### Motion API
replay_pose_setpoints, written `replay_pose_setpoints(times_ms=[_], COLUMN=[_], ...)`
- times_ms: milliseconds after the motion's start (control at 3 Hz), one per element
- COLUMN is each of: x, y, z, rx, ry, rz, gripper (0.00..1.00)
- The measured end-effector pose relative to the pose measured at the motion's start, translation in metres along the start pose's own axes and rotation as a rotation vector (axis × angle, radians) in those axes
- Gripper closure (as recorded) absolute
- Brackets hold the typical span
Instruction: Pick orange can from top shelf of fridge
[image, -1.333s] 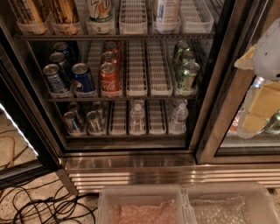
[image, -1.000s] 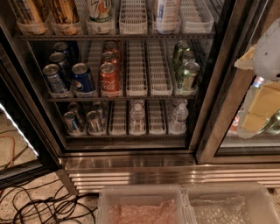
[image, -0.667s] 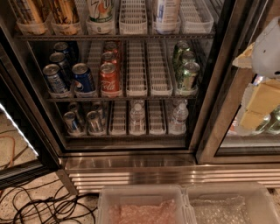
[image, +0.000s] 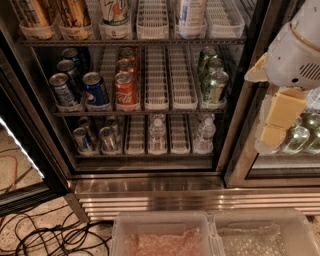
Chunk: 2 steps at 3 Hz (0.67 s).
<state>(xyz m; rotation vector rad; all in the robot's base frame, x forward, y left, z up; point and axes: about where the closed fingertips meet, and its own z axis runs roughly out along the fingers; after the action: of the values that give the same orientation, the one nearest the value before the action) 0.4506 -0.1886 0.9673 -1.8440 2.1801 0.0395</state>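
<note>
Orange can (image: 74, 13), slim, of gold-orange metal streaked dark brown, stands in a clear front cup at the left of the top shelf (image: 150, 42). That shelf is a dark wire rack carrying white lattice lanes inside the fridge (image: 150, 185), above its ribbed steel base. A matching can (image: 32, 13) stands just left of it, and a white-and-green 7UP can (image: 115, 12) just right. The gripper (image: 278, 122), a white shell with yellow blocky parts, hangs at the right, well apart from the can. It is open.
</note>
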Motion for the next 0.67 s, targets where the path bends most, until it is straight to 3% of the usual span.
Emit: replay_pose_setpoints(times_ms=[333, 667], x=[0.0, -0.029], y=[0.001, 0.02], z=[0.001, 0.011], rx=[-0.007, -0.027], ry=[0.002, -0.075], rz=[-0.002, -0.018], gripper=[0.0, 0.0])
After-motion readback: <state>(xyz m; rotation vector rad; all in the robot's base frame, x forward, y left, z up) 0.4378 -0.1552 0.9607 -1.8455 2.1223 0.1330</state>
